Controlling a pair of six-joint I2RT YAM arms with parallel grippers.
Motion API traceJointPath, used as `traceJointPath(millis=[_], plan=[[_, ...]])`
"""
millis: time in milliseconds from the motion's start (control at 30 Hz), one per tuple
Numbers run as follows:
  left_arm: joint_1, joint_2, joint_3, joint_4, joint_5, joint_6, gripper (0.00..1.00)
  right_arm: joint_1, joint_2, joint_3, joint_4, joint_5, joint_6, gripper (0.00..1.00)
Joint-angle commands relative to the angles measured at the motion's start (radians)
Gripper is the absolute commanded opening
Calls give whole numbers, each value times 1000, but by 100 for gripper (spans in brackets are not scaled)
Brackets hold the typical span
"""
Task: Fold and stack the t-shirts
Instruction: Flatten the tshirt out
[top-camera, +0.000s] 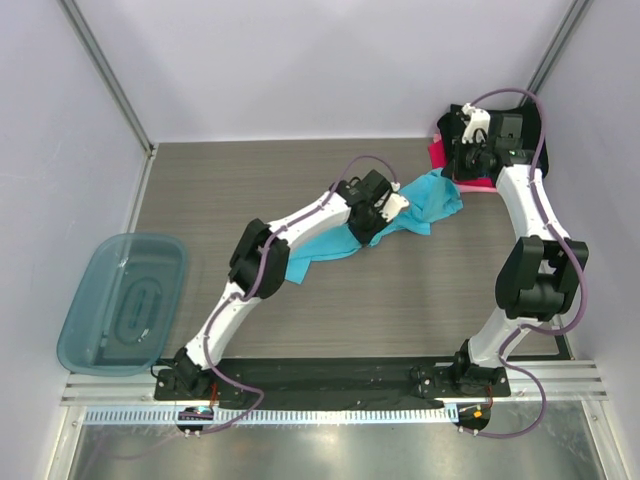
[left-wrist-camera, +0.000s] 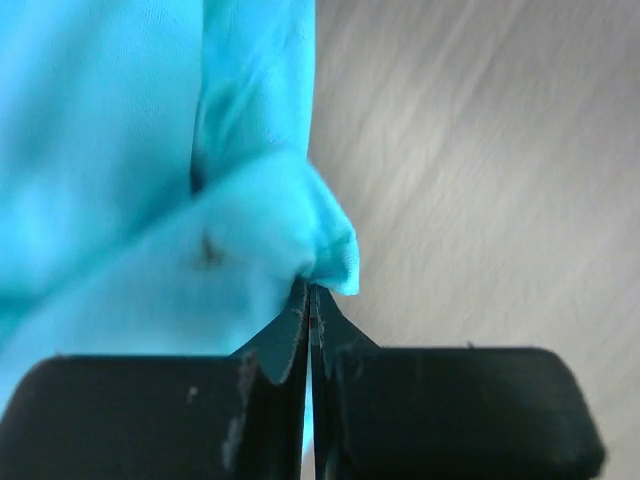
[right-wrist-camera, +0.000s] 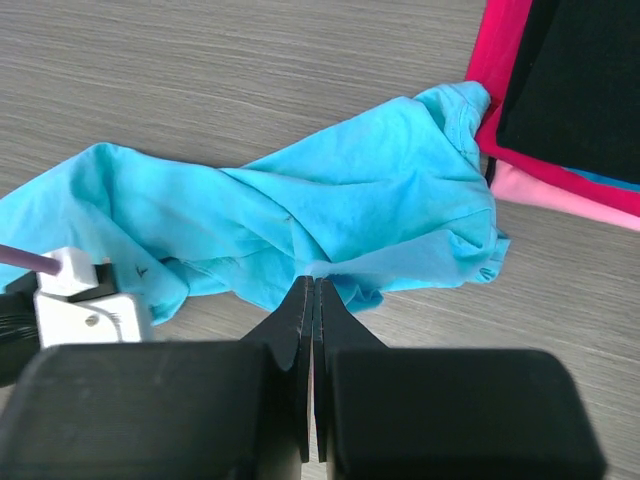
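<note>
One translucent blue-grey bin (top-camera: 122, 300) sits at 8 o'clock in the top view, at the left edge of the wood-grain table (top-camera: 250, 180).

Left arm (top-camera: 300, 225) reaches from its base at 7 o'clock up toward 1 o'clock, crossing the table's middle. Left gripper (left-wrist-camera: 310, 300): clenched, grasping a bunched fold of the turquoise t-shirt (top-camera: 432, 200). In its wrist view the cloth's corner goes right into the finger tips, and a sliver of turquoise shows between the black fingers (left-wrist-camera: 250, 400) lower down. Bare table fills that view from 12 to 4 o'clock.

Turquoise t-shirt: unfolded and rumpled, spread in a long band across the table. One end trails toward 7 o'clock under the left arm; the other lies at 1 o'clock, just beside the folded pile.

Right arm (top-camera: 530, 210) rises from its base at 5 o'clock to the 1 o'clock corner. Right gripper (right-wrist-camera: 314, 290): clenched, fingers pressed together. The tips line up with the shirt's near hem; cannot tell whether any cloth is caught.

Folded pile at 2 o'clock in the right wrist view: black t-shirt (right-wrist-camera: 580, 80) on top, magenta t-shirt (right-wrist-camera: 500, 60) under it, then a thin blue edge (right-wrist-camera: 610, 180) and a pale pink layer (right-wrist-camera: 560, 195) at the bottom. The turquoise collar end touches the magenta edge.
</note>
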Motion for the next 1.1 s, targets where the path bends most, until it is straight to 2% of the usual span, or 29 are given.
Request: traceJointPath(millis=[0,233,333,367,400,467,567,700,800,933,1067], plan=[[10,-269,-76,-22,-10,21,0,-4,-94,47,8,-18,4,1],[66,-582,-235,-41,-100,82,0,-20,-145,137,4,-37,44,1],[89,-648,-297,-40,-140,134,0,-20,-159,159,1,-52,30,1],[87,-650,-317,-49,-146,145,15,-20,-159,151,-2,-55,29,1],[84,-644,-321,-51,-121,143,25,-20,-156,142,-4,-58,26,1],[66,-600,-308,-60,-107,143,34,-20,-144,122,-2,-63,27,1],[-5,-490,-253,-63,-117,148,40,-20,-113,136,-2,-60,45,1],[-49,-325,-51,-120,-91,59,43,-20,-92,176,-5,-52,47,1],[-59,-276,-39,-91,-97,-7,51,-21,-95,186,-12,-49,35,1],[-60,-205,5,-71,-99,-62,52,-24,-108,163,-13,-52,33,1],[-60,-127,57,-45,-110,-85,45,-27,-130,108,-13,-51,22,1]])
